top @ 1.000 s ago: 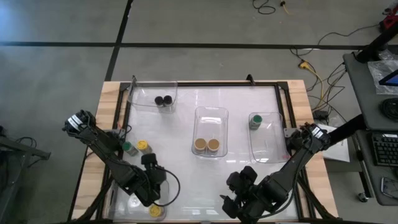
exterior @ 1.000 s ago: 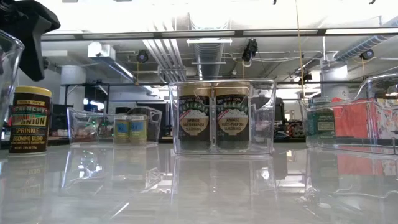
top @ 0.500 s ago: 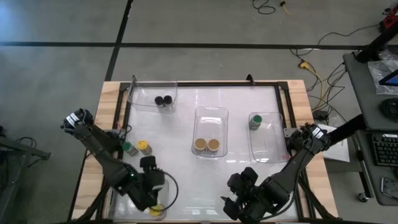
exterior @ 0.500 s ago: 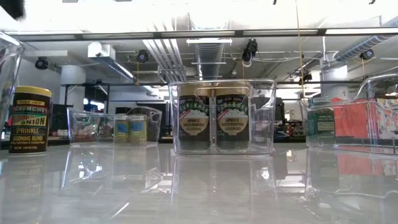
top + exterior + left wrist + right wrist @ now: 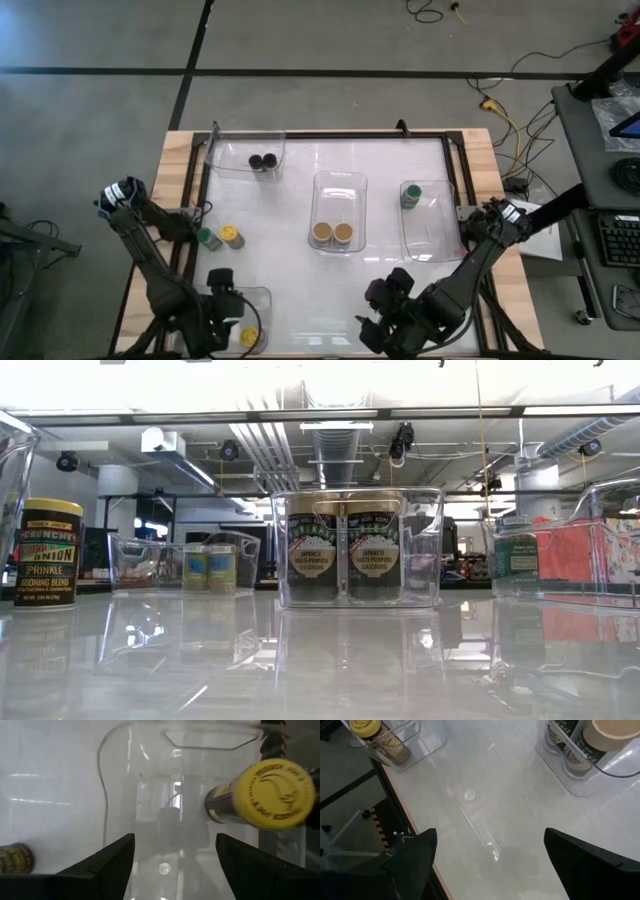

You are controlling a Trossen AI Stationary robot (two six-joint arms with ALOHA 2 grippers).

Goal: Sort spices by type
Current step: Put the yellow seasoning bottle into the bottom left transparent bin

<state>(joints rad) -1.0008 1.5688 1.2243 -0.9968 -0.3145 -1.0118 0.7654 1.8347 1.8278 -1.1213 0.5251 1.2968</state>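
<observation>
Looking straight down in the high view, the left end effector (image 5: 222, 320) is seen at the near left corner of the counter (image 5: 380, 270), over a clear bin (image 5: 252, 297) holding a yellow-lidded jar (image 5: 248, 338). The right end effector (image 5: 385, 320) is parked at the near edge, right of centre. Two black-lidded jars (image 5: 263, 161) are held in the far left bin (image 5: 232, 158), two tan-lidded jars (image 5: 332, 233) in the middle bin (image 5: 340, 190), and one green-lidded jar (image 5: 411, 194) in the right bin (image 5: 435, 235). A green-lidded jar (image 5: 207, 238) and a second yellow-lidded jar (image 5: 231, 236) stand touching on the bare counter at the left.

In the low view, the tan-lidded pair is seen upright in its bin, with a taller jar (image 5: 47, 554) at the far left.

In the left wrist view, the fingers (image 5: 107, 862) are spread apart and empty before the bin's wall, the yellow lid showing behind it.

In the right wrist view, the fingers (image 5: 412, 855) are likewise apart over bare counter.
</observation>
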